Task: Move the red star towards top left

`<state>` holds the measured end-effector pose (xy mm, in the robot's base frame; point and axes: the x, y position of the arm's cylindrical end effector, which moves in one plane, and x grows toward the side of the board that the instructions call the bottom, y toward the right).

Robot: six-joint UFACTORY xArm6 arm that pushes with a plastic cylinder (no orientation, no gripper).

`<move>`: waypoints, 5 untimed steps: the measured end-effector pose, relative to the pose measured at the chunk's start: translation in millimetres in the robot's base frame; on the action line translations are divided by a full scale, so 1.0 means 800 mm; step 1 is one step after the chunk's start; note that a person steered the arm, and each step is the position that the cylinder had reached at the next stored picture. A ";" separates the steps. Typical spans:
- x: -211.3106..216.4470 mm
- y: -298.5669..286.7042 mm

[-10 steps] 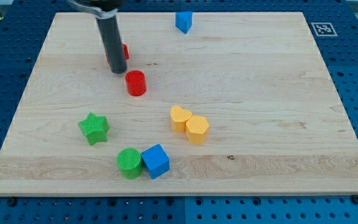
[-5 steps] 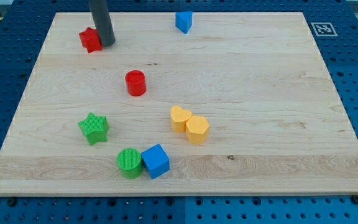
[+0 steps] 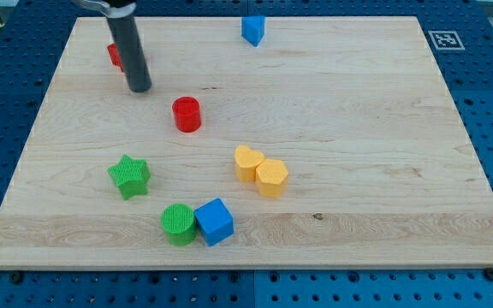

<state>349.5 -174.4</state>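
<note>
camera view, single moment. the red star [image 3: 114, 55] lies near the top-left corner of the wooden counter [image 3: 358, 154], largely hidden behind the dark rod, so only its left edge shows and the star shape cannot be confirmed here. my tip [image 3: 139, 88] rests on the counter just below and to the right of that block; whether rod and block touch cannot be told, since the rod overlaps it in this view. the tool is a plain rod with nothing to open or clench, and it grasps nothing: it acts by pushing only.

the tip's position on the block's lower-right side suits a push toward the top left, which is probably why it stands there. judged from the block's place close to the corner, the task looks nearly or fully done.

other blocks sit well apart from this action: a red cylinder [image 3: 187, 114] below and right of the tip, a blue block [image 3: 252, 29] at the top edge, two touching yellow blocks [image 3: 261, 171] near the centre, a green star [image 3: 129, 176] at the left, and a green cylinder [image 3: 178, 223] touching a blue cube [image 3: 215, 221] near the bottom.
</note>
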 end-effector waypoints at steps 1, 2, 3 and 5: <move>-0.044 -0.020; -0.086 -0.028; -0.111 -0.029; -0.109 -0.017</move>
<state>262.0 -188.3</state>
